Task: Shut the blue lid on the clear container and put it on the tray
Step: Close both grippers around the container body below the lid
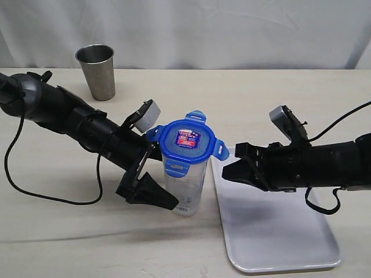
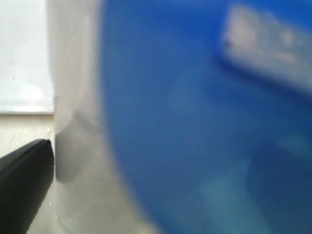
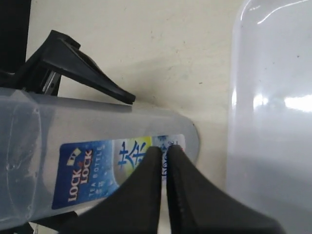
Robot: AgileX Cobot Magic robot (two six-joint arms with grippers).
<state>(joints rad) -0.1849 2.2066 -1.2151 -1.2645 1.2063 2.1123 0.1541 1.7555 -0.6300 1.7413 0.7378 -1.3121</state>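
The clear container (image 1: 186,191) stands upright on the table just left of the tray (image 1: 278,231). The blue lid (image 1: 188,141) sits on its mouth with flaps sticking out at the sides. My left gripper (image 1: 171,197) straddles the container's lower half; one finger (image 1: 148,194) lies against its near side and the other is hidden behind it. In the left wrist view the lid (image 2: 204,122) is a blue blur beside the container (image 2: 78,97). My right gripper (image 1: 225,172) is shut and empty, pointing at the container from over the tray. Its tips (image 3: 163,148) are close to the label (image 3: 92,170).
A steel cup (image 1: 97,70) stands at the back left. A black cable (image 1: 35,191) loops on the table under the left arm. The tray's (image 3: 273,146) left edge lies right beside the container's foot.
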